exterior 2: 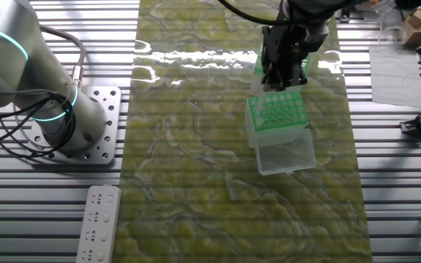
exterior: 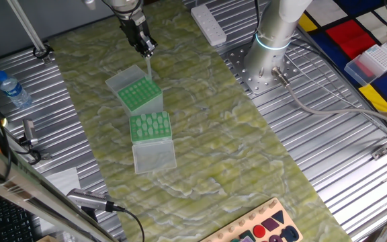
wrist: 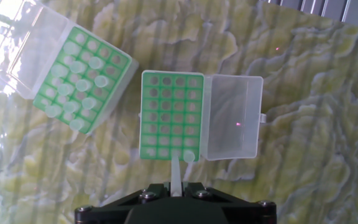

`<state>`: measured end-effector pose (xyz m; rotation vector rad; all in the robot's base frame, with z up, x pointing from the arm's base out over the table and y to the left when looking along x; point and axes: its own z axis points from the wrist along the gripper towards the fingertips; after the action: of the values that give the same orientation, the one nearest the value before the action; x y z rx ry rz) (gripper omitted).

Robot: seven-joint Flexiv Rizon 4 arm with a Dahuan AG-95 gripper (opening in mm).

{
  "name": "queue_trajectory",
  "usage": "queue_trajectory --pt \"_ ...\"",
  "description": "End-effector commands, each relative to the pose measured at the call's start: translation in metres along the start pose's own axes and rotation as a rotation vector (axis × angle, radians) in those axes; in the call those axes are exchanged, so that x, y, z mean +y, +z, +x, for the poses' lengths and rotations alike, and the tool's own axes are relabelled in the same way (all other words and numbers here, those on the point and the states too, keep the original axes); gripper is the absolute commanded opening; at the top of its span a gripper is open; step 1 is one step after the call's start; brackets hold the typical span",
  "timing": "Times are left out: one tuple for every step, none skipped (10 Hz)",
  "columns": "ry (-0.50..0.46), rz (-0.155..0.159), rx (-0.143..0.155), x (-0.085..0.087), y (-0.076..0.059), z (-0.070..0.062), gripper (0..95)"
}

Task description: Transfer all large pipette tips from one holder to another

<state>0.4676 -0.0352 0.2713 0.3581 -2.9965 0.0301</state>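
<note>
Green marbled mat (wrist: 303,180): your gripper (wrist: 176,184), clamped on one tip (wrist: 176,171), hangs above the near rack (wrist: 170,116); misalignment could jam it.

I have one fixed view mounted high, looking down the length of the green marbled mat (exterior: 200,134) from a fair distance, with the silver arm base (exterior: 274,40) at the upper right. My other fixed view sits closer and faces from the opposite side, so the same base (exterior 2: 50,109) lands at the left. My hand view looks straight down along the black two-finger gripper (wrist: 178,186), well above the mat. All three share the two green perforated racks with clear hinged lids (wrist: 169,115).
</note>
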Motion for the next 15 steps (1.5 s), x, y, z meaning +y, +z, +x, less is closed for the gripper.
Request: queue_trajectory --pt "-0.003 0.002 -0.014 0.000 0.003 0.002 0.0" --pt "-0.007 0.002 -0.023 0.001 0.006 0.002 0.0" --pt "-0.011 0.002 -0.026 0.001 0.007 0.002 19.0" --pt "-0.011 0.003 -0.027 0.002 0.008 0.001 19.0" --pt "-0.012 0.004 -0.028 0.003 0.009 -0.001 19.0" --pt "-0.015 0.005 -0.030 0.003 0.009 -0.002 19.0" --pt "-0.016 0.005 -0.029 0.004 0.010 -0.003 19.0" --pt "-0.012 0.006 -0.027 0.006 0.012 -0.007 19.0" --pt "-0.003 0.007 -0.029 0.011 0.016 -0.015 19.0" --pt "0.003 0.007 -0.034 0.016 0.019 -0.024 19.0" --pt "0.006 0.009 -0.045 0.025 0.024 -0.036 19.0" --pt "0.006 0.009 -0.053 0.035 0.030 -0.050 19.0" --pt "0.006 0.009 -0.056 0.047 0.033 -0.064 19.0" --pt "0.007 0.009 -0.054 0.056 0.035 -0.074 19.0" --pt "0.009 0.010 -0.053 0.068 0.038 -0.087 19.0"
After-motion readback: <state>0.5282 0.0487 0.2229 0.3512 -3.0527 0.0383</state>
